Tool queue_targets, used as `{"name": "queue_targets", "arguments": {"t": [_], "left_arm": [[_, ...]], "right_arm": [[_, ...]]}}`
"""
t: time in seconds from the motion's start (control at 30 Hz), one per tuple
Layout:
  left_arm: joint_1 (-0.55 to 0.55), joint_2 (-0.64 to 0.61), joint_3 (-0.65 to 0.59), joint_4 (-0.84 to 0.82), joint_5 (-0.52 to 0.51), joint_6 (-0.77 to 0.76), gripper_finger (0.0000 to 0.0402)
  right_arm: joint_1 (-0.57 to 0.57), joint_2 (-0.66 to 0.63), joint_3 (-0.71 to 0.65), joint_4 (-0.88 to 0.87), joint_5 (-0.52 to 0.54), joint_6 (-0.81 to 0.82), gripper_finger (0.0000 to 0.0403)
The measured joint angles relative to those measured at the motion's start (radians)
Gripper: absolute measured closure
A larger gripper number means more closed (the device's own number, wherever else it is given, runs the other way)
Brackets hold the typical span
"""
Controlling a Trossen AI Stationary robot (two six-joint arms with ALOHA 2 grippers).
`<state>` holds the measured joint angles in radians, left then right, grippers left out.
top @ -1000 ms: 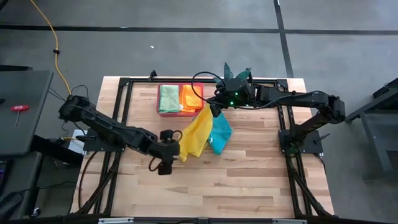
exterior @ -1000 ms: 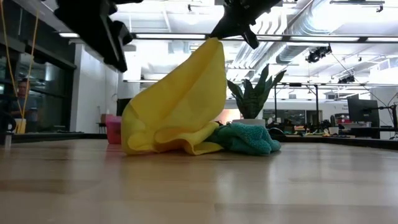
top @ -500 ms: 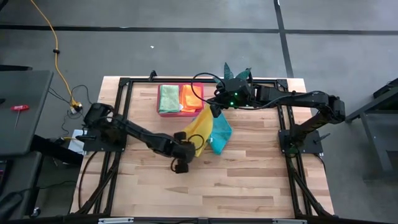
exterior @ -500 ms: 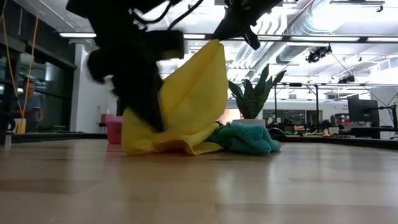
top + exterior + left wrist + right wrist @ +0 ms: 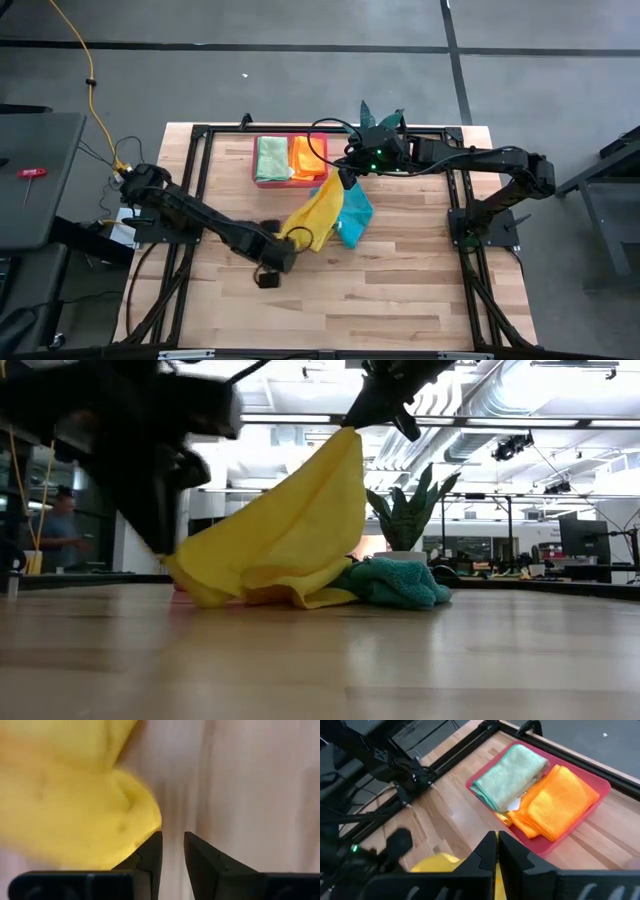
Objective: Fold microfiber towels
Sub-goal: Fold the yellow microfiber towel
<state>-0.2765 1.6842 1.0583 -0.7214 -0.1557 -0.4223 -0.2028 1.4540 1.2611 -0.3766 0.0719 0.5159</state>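
both end effectors work the yellow towel (image 5: pixel 312 215) at frame centre. right end effector (image 5: pixel 347 181) pinches its top corner between closed fingers and lifts it, so the cloth hangs like a tent for spreading. left end effector (image 5: pixel 172 851), lower left of the towel, stands narrowly apart beside the low edge; whether it grips cloth, i cannot tell. teal towel (image 5: pixel 352 213) lies crumpled beside it; green towel (image 5: pixel 271 157) and orange towel (image 5: pixel 306 155) sit folded in the tray (image 5: pixel 290 181).
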Motion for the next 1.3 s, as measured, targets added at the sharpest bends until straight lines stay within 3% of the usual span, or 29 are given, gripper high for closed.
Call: {"name": "queue_targets", "arguments": {"t": [0.07,0.13,0.2,0.27,0.33,0.53,0.6,0.67,0.73,0.8,1.03,1.1,1.3], "left_arm": [[-0.017,-0.021,-0.017,-0.104,-0.031,-0.025,0.0336],[-0.029,-0.026,-0.030,-0.047,-0.064,-0.063,0.0336],[-0.036,-0.060,-0.066,-0.117,-0.092,-0.098,0.0337],[-0.041,-0.074,-0.080,-0.045,-0.110,-0.147,0.0337],[-0.041,-0.109,-0.107,-0.096,-0.117,-0.180,0.0337],[-0.073,-0.203,-0.145,0.054,-0.136,-0.271,0.0337],[-0.095,-0.257,-0.167,0.034,-0.174,-0.290,0.0337],[-0.126,-0.283,-0.170,0.154,-0.225,-0.290,0.0337],[-0.147,-0.325,-0.206,0.158,-0.270,-0.281,0.0337],[-0.164,-0.322,-0.218,0.273,-0.288,-0.262,0.0337],[-0.156,-0.284,-0.241,0.301,-0.296,-0.175,0.0395],[-0.152,-0.252,-0.232,0.388,-0.294,-0.170,0.0394],[-0.135,-0.264,-0.258,0.436,-0.307,-0.171,0.0401]], "right_arm": [[0.000,0.000,0.000,0.002,0.005,0.000,0.0403],[0.000,0.000,0.000,-0.006,0.004,0.000,0.0403],[0.000,0.000,0.000,-0.001,0.004,0.000,0.0403],[0.000,0.000,0.000,-0.007,0.003,0.000,0.0403],[0.000,-0.001,0.000,-0.002,0.004,0.002,0.0403],[0.000,-0.001,0.000,-0.018,0.002,-0.001,0.0403],[0.000,0.002,0.000,-0.008,0.003,0.003,0.0402],[0.000,0.003,0.000,-0.030,0.002,0.000,0.0402],[0.000,0.017,0.001,0.000,0.000,0.004,0.0402],[0.000,0.018,-0.001,-0.033,-0.003,0.003,0.0402],[0.000,0.035,0.001,0.020,-0.019,0.002,0.0402],[0.000,0.029,-0.001,-0.001,-0.022,-0.006,0.0402],[0.000,0.017,0.001,0.001,-0.010,-0.025,0.0402]]}}
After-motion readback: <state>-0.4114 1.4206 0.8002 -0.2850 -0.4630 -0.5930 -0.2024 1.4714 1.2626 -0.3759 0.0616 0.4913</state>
